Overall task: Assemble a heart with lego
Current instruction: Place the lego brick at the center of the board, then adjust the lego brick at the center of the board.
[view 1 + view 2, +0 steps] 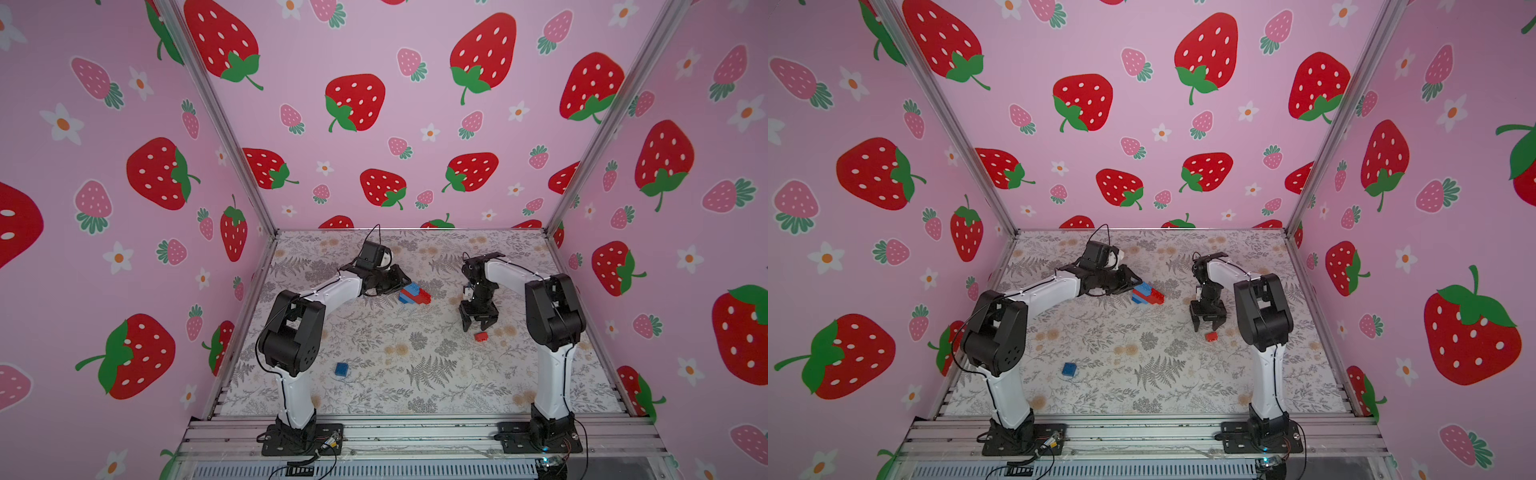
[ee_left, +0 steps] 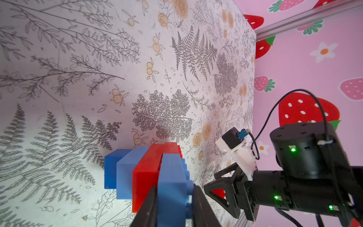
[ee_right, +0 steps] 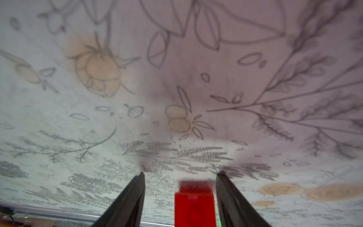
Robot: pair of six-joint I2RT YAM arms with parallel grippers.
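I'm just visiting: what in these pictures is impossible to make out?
- The heart: its brick count. It is tiny in both top views, and in the left wrist view the left gripper covers part of it.
- The small red brick: its studs. In the right wrist view it is blurred and cut off by the bottom edge, between the open jaws of the right gripper.
- The loose blue brick: its studs are too small in both top views.

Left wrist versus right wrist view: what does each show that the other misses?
Left wrist only: the left gripper shut on a blue brick of the red-and-blue heart, and the strawberry wall. Right wrist only: the small red brick plainly between open jaws. Both: the right gripper, the floral tabletop.
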